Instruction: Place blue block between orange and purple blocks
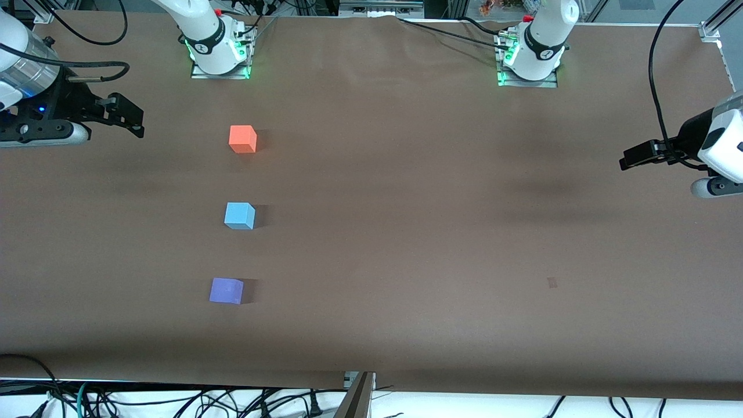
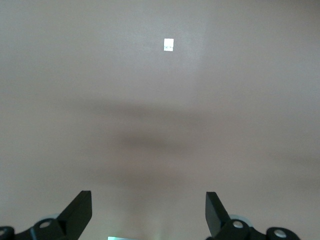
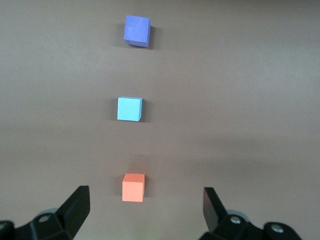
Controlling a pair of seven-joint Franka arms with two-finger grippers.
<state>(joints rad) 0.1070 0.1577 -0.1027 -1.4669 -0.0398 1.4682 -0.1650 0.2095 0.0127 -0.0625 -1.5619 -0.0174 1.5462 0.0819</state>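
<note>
Right pincer (image 1: 138, 123) hangs spread wide and empty over the worktop (image 1: 406, 232) edge. Next, the line: orange block (image 1: 242, 139), blue block (image 1: 240, 215) between, purple block (image 1: 226, 290) nearest the camera, all apart. Any fresh grab risks knocking that row crooked. Left pincer (image 1: 626, 159) waits over its own end, also spread, gripping nothing.
</note>
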